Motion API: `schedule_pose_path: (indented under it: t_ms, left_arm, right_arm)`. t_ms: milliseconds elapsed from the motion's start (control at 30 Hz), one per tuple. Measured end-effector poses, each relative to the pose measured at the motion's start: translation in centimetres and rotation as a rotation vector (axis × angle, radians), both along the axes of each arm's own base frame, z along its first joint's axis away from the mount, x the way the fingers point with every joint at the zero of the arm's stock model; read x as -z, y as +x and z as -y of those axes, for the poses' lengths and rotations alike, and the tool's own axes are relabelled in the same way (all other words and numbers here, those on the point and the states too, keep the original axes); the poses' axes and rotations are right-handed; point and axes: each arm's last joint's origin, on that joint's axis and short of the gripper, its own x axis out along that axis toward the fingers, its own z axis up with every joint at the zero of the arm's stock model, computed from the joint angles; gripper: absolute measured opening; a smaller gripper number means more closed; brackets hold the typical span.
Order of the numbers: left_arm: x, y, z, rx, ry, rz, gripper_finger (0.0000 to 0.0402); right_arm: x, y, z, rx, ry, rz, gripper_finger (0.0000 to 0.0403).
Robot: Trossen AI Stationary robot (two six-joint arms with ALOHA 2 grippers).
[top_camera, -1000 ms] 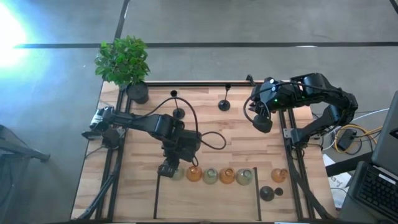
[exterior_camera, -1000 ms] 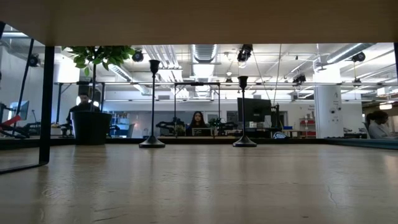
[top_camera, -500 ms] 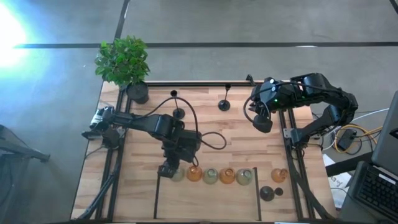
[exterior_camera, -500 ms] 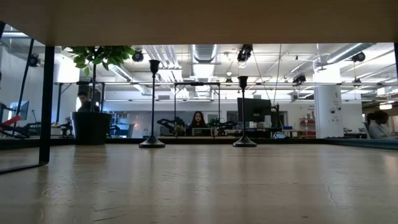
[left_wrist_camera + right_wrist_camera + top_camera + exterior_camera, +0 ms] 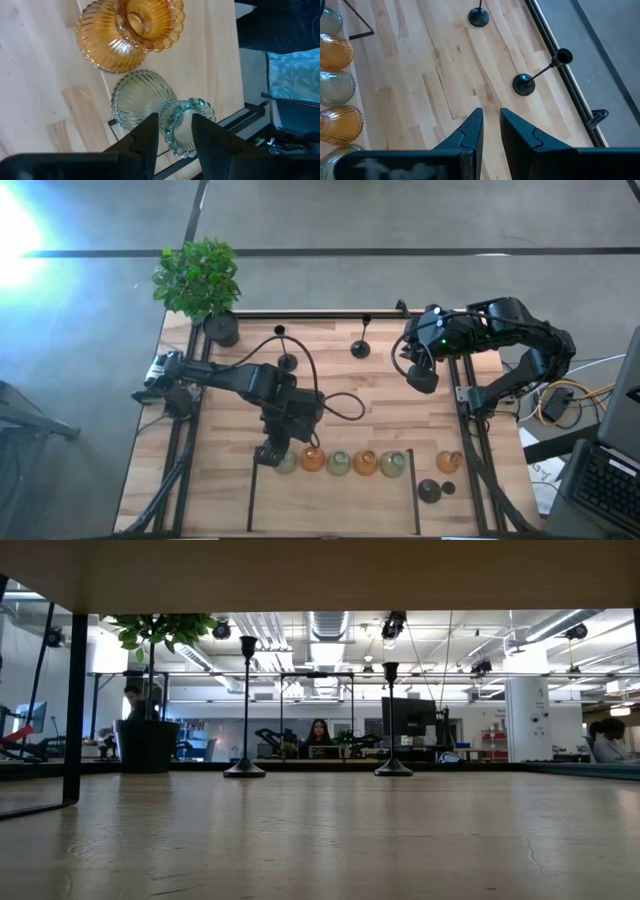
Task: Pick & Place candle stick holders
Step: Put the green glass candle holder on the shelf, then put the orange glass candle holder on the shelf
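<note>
A row of bulbous glass candle stick holders stands near the table's near edge: pale green (image 5: 286, 461), amber (image 5: 313, 459), green (image 5: 338, 463), amber (image 5: 365, 463), green (image 5: 392, 465), and a lone amber one (image 5: 449, 461). One dark round one stands nearer the edge. Two black thin-stemmed holders (image 5: 287, 362) (image 5: 360, 348) stand on their round bases at the far side; they also show in the low view (image 5: 245, 768) (image 5: 393, 767). My left gripper (image 5: 272, 452) (image 5: 175, 142) is part open at the leftmost pale green holder (image 5: 142, 100). My right gripper (image 5: 423, 380) (image 5: 491, 131) is shut, empty, raised at the far right. My left gripper has the pale green holder's beaded top rim (image 5: 176, 112) between its two fingers. They come from above, pointing down. One finger (image 5: 149, 132) stands outside the rim; the other (image 5: 206, 135) covers the rim's far part, so inside or outside cannot be told. The holder is upright, in line with the row.
A leafy green plant in a black pot (image 5: 222, 330) stands at the far left corner. Black legs hold up a raised shelf under the row. Bare wood lies in the table's middle. People sit at desks in the room behind (image 5: 320, 735).
</note>
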Motion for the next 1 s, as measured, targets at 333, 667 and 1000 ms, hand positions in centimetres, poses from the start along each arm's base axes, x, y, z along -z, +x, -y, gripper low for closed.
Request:
schedule_pose_path:
  t_ms: [333,667,1000]
  left_arm:
    - [-0.1,0.0,-0.1,-0.003,-0.006,0.006,0.012]
    - [-0.5,-0.2,-0.6,-0.017,-0.009,0.017,0.012]
    - [-3.1,-1.1,-1.7,-0.046,-0.011,0.034,0.012]
  right_arm:
    - [-0.2,-0.4,0.0,0.003,0.002,0.012,0.0056]
    - [-0.4,-0.8,0.0,0.018,0.012,0.028,0.0056]
    - [-0.4,-0.8,0.0,0.019,0.013,0.03,0.0056]
